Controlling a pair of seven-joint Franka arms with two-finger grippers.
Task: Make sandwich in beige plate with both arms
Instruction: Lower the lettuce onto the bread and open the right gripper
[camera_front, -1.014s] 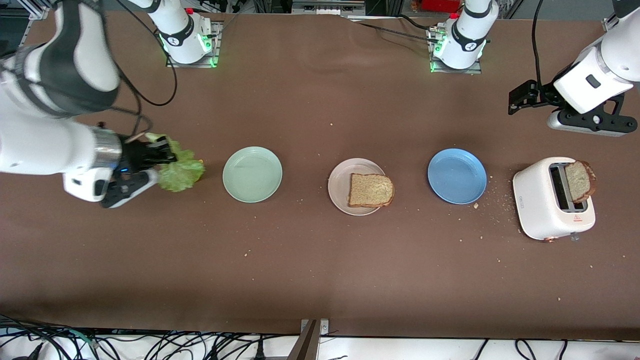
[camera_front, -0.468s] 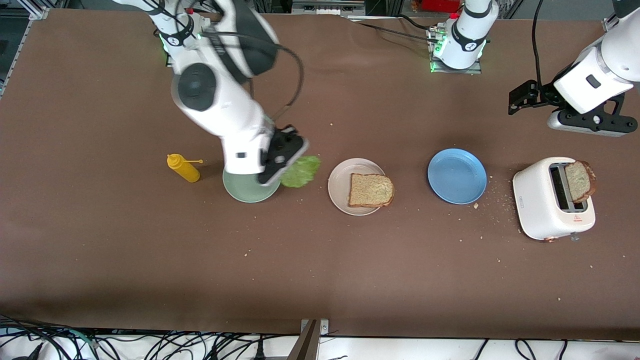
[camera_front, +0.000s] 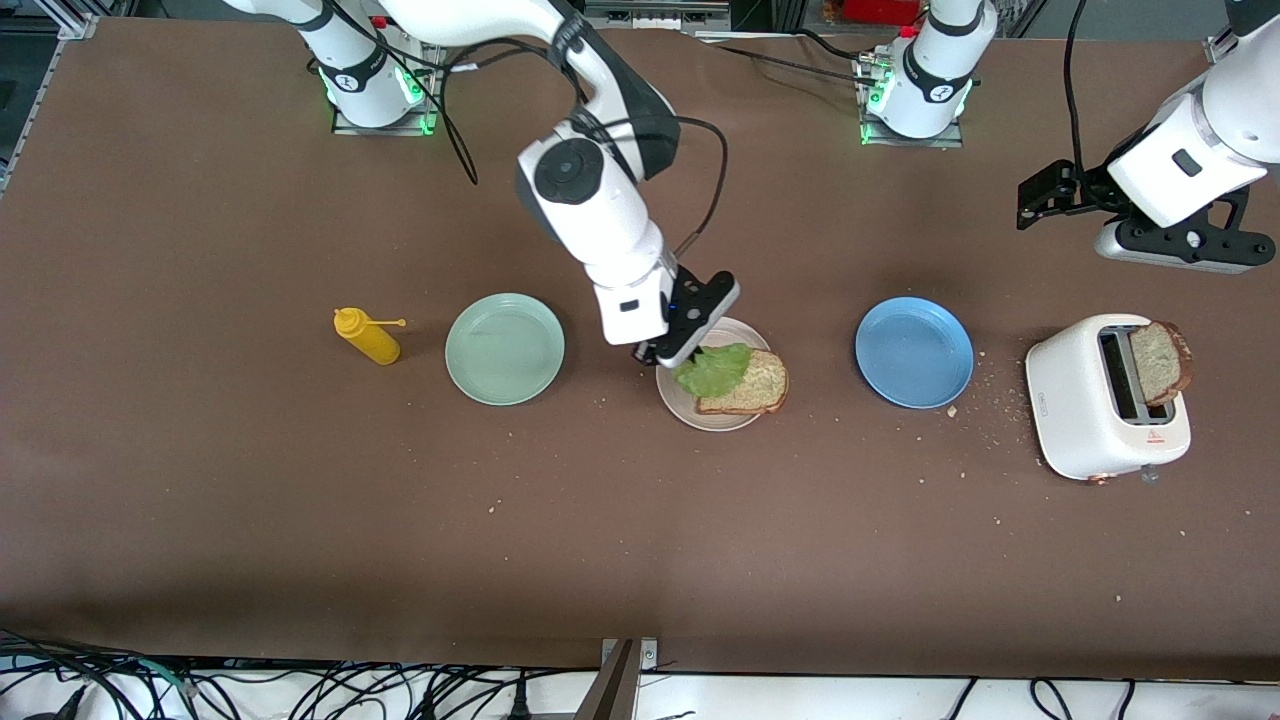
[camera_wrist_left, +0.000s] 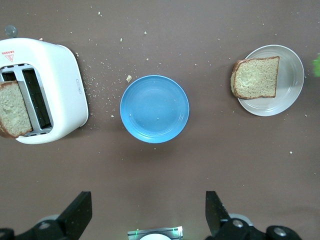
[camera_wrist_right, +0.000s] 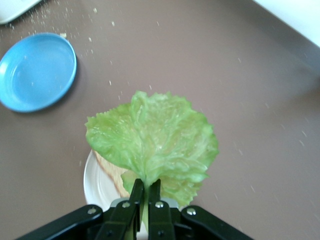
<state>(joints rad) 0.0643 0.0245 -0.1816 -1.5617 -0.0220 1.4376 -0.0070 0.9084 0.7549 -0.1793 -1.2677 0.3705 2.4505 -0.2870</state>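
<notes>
Toward the right arm's end of the table, a yellow squeeze bottle (camera_front: 368, 337) is standing upright, and a mint-green plate (camera_front: 505, 348) is sitting beside it, toward the middle. Next along the row, the right gripper (camera_front: 676, 361) is hanging over the beige plate (camera_front: 679, 389), its fingers (camera_wrist_right: 136, 197) pinching tight on the stem of a lettuce leaf (camera_front: 713, 367). The leaf is hanging in the air above the bread slice (camera_front: 752, 383) that is lying on the beige plate. Farther toward the left arm's end, a blue plate (camera_front: 914, 351) is sitting well apart from the beige one, with crumbs scattered near it. After that a white toaster (camera_front: 1095, 410) is standing with a second bread slice (camera_front: 1158, 362) sticking up out of one slot. Over the table's end, above the toaster, the left gripper (camera_front: 1040, 195) is waiting with its fingers (camera_wrist_left: 77, 214) spread wide and holding nothing.
</notes>
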